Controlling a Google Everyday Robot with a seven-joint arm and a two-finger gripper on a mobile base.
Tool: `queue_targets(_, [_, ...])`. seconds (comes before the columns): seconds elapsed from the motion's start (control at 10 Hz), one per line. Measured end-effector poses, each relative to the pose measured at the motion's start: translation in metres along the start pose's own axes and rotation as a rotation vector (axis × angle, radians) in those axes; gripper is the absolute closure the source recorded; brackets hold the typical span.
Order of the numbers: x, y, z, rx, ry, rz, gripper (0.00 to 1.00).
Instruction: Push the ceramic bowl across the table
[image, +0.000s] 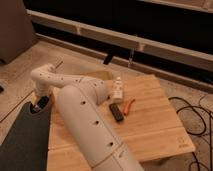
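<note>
The light wooden slatted table (150, 120) fills the middle of the camera view. My white arm reaches from the bottom centre across the table's left part. Its wrist bends down to the gripper (40, 104) at the table's left edge, beside the dark grey mat (22, 142). A dark patch with pale glints sits right under the gripper. I cannot tell whether it is the ceramic bowl or part of the gripper. The bowl does not show clearly anywhere else; the arm hides the table's left side.
A small flat black bar (116, 112), an orange-red item (129, 105) and a small white bottle (118, 89) lie near the table's middle. A dark mark (181, 141) is at the near right corner. Black cables (200, 117) lie on the floor at the right. A long bench runs behind.
</note>
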Motion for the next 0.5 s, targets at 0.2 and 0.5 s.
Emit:
queue_targets(0.2, [0.0,-0.0005,-0.0003,0.0,-0.001,0.001,0.35])
queue_targets(0.5, [-0.0045,-0.002,-0.0046,0.01,-0.001,-0.001,0.35])
